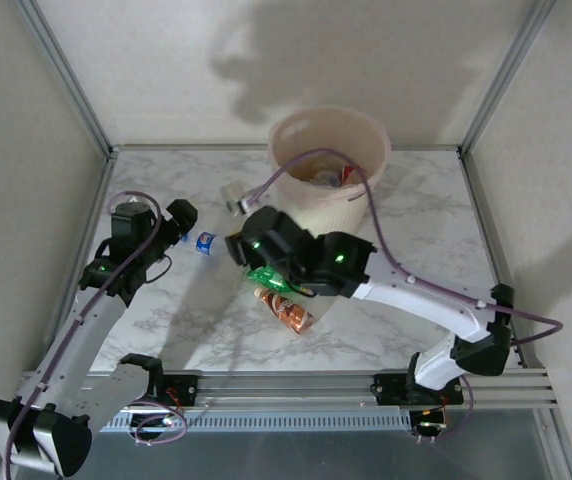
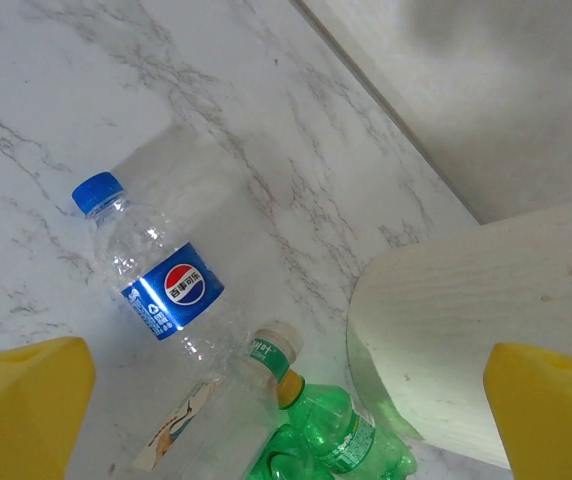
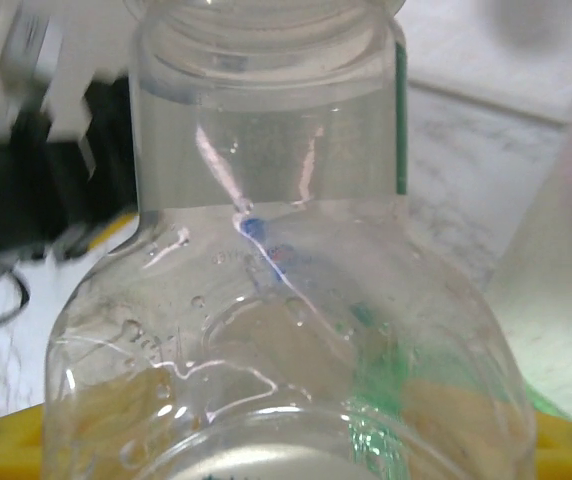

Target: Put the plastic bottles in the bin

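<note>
Clear bottle [image 3: 286, 300], neck pointing away from the wrist, is pinched in the right hand [image 3: 286, 455], the bin [image 1: 278, 140] just beyond on its right; the left hand [image 2: 286, 405] hangs spread over a blue-labelled bottle [image 2: 161, 285].

Centre blocked, right side of the marble free.

The right arm [image 1: 406, 290] slants across the table [image 1: 436, 210] in front of the bin [image 1: 379, 140], with the right gripper [image 1: 238, 243] clamped on a clear bottle [image 3: 286, 300]. Under it, a green bottle [image 1: 266, 278] and an orange-labelled bottle [image 1: 284, 310] crowd the middle. A cable [image 1: 311, 153] arcs over the bin's mouth. The left gripper [image 2: 286, 420], fingers spread wide, faces a blue-labelled bottle [image 2: 161, 290] with other bottles near its base. Enclosure walls [image 1: 26, 150] close both sides and the back.
</note>
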You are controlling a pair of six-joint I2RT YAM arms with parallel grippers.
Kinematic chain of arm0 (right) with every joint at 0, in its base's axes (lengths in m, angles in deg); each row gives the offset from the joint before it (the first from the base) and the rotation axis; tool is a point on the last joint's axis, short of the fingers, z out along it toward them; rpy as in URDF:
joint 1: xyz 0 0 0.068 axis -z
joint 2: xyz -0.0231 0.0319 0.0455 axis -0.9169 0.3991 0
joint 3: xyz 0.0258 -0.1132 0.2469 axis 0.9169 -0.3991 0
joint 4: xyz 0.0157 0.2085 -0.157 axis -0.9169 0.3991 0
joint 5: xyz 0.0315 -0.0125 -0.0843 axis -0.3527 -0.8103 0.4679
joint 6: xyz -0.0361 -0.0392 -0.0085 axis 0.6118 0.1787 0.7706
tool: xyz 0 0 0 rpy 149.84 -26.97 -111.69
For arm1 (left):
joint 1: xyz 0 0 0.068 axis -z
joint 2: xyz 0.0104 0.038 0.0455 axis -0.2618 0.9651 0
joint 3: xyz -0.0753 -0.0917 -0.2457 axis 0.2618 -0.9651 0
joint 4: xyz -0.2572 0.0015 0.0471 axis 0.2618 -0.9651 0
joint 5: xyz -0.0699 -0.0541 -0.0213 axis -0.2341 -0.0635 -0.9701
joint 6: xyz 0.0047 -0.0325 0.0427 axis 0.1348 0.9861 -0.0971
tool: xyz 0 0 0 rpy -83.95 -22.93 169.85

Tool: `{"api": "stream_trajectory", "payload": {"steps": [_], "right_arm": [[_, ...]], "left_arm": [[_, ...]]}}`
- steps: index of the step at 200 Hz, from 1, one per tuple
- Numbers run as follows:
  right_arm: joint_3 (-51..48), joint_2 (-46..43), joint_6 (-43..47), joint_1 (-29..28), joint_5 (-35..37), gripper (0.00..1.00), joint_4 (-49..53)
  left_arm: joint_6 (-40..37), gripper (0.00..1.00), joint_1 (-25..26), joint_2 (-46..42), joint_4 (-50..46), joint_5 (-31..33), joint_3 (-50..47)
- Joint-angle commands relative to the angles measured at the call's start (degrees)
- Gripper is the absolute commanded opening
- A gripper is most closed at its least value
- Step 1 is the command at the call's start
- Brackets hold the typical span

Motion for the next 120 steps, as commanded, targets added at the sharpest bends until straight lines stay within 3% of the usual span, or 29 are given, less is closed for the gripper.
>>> {"api": "stream_trajectory", "payload": {"steps": [1,84,120], "right_arm": [[3.98,-3.40,-1.15,4.91,3.37,0.59,2.84],[14.35,0.17,2.16,32.88,-7.47,0.58,6.49],[18.76,5.27,3.72,41.31,-12.42,0.58,5.58]], "left_arm": [[0.89,0.99,-0.58,-0.25,1.06,-1.46,-1.11],[0.65,1.00,-0.58,0.73,0.58,-1.29,-3.71],[0.35,1.00,-0.58,1.06,0.85,-1.31,-4.22]]}}
